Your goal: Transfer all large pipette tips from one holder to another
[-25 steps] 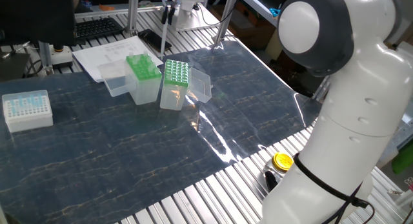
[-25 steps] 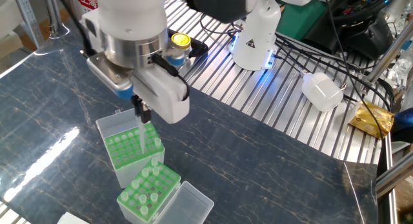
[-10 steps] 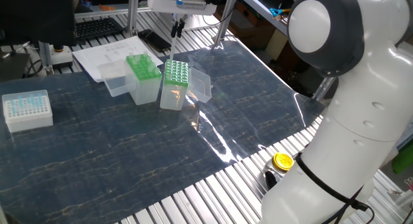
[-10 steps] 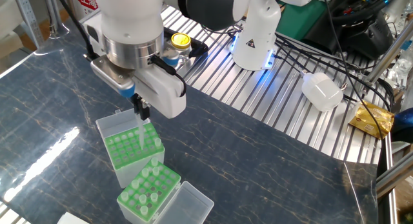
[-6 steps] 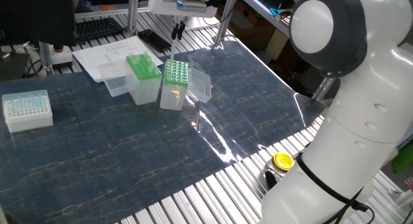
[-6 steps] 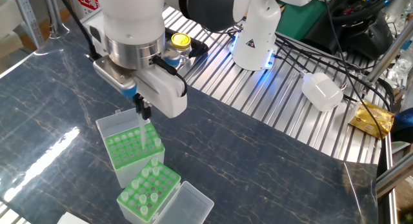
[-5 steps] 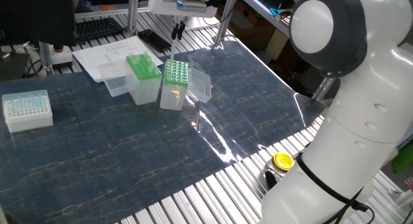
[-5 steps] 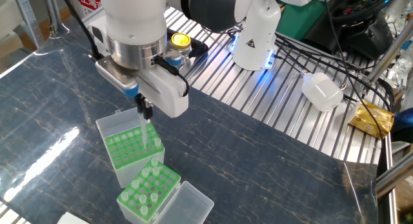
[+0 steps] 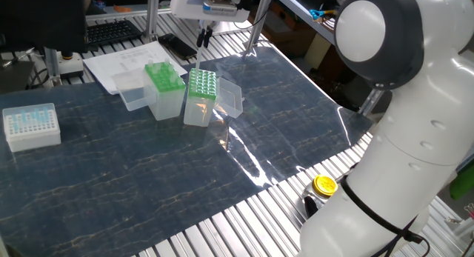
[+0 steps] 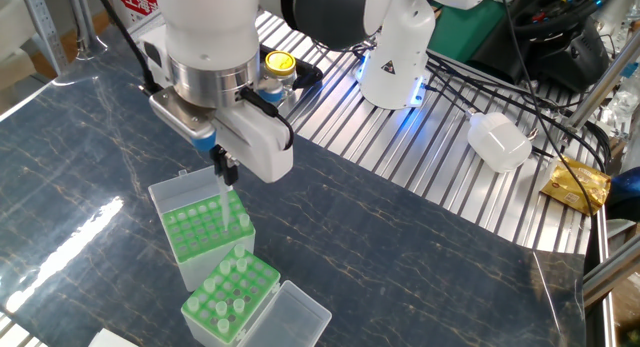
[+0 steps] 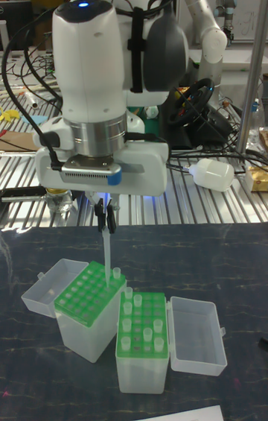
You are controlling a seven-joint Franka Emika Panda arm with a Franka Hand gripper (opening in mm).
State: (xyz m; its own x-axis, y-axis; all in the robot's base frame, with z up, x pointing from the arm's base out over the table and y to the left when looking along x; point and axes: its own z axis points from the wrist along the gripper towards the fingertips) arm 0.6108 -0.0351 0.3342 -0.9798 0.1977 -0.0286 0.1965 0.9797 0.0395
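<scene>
Large pipette tips (image 9: 201, 81), only tiny pale dots from this side, sitting in two green racks (image 9: 164, 75) at the far end of the dark table mat (image 9: 148, 175). Held tip (image 9: 198, 54) hanging straight down from the gripper (image 9: 201, 38), above the right-hand rack. Too small here to tell full holes from bare ones. White box (image 9: 29, 125) of small blue tips well apart on the left, not part of this job.

From the other fixed view, fingers pinched tight on the fat top end of the held tip (image 10: 232, 209), thin end pointing down. Held upright like that for sliding into a hole without bumping the sides. Below it the emptier rack (image 10: 200, 232), mostly bare holes. Just beside that, nearer, the fuller rack (image 10: 235, 285) with several tips standing up. Clear lid (image 10: 295, 317) folded back flat, leaving the top open for reaching in.

From the tall fixed view, thin end just above the far right corner of the emptier rack (image 11: 85, 294), right next to one tip (image 11: 115, 272) seated there. Probably the putting-in step: straight down into a free hole, then letting go. Plenty of tips left in the fuller rack (image 11: 143, 324), so likely far from done. Danger of missing the hole or knocking the seated tip.
</scene>
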